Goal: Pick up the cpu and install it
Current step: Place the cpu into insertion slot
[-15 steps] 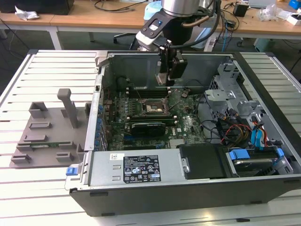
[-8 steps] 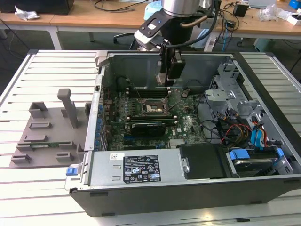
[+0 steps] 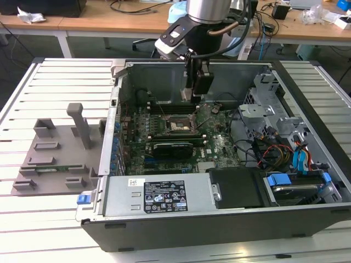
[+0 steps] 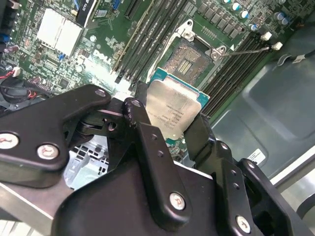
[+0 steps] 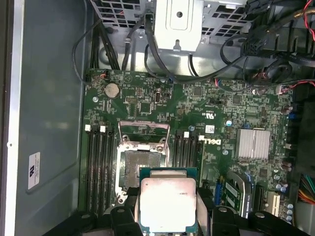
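cpu (image 4: 174, 110) is sitting pinched between the two black fingers (image 4: 142, 132) of the end effector (image 4: 167, 122) in the second wrist view, its silvery lid facing up and its green rim peeking out along the far edges. It is hanging clear above the motherboard (image 4: 74, 64) and not resting on anything. Just beyond it the open socket (image 4: 194, 56) is lying with its metal bracket swung back, so the chip is being held to one side of its seat, not over the middle of it. Moving to the first wrist view, the cpu (image 5: 167, 204) is again showing clamped in the end effector (image 5: 170, 219), and here it is covering only one corner of the socket (image 5: 138, 164). The rest of the seat is lying off toward the raised bracket (image 5: 144, 132) and the memory slots (image 5: 98, 167) on that side. The chip's edges are running roughly parallel to the socket's edges, so I'm judging the mismatch to be one of position more than of turn. How far the chip is hanging above the board I cannot tell. In the exterior view, the arm is reaching down into the open computer case (image 3: 164, 203) standing on the slatted desk (image 3: 55, 82). The end effector (image 3: 192, 97) is hovering over the board, near the socket (image 3: 178, 126) and toward the case's far wall from it, while the long black expansion card (image 3: 173, 148) is lying on the socket's near side.
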`<state>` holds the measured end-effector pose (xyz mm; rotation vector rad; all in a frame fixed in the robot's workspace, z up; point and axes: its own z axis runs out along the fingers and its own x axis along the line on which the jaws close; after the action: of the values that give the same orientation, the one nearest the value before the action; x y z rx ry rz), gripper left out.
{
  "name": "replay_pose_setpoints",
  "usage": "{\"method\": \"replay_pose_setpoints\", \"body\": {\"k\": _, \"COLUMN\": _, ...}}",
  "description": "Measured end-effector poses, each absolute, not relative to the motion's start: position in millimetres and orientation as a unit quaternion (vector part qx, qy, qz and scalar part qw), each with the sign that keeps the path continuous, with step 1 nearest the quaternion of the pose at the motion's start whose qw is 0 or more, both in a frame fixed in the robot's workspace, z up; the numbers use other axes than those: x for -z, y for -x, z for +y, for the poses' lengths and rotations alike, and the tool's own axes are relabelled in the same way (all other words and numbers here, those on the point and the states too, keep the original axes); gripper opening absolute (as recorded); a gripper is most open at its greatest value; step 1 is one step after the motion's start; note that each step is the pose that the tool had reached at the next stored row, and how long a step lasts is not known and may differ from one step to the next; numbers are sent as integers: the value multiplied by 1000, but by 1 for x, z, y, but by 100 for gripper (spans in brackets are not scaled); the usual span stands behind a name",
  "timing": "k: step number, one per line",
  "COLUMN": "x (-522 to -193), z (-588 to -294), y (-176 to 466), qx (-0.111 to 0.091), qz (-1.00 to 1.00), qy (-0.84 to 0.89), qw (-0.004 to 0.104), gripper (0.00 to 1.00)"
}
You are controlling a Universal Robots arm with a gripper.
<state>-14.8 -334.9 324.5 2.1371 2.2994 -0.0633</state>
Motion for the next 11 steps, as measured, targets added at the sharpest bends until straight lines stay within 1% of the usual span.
{"method": "replay_pose_setpoints", "body": {"k": 11, "x": -320, "z": -333, "y": 15, "qx": 21, "qz": 732, "qy": -681, "qw": 1, "gripper": 55}}
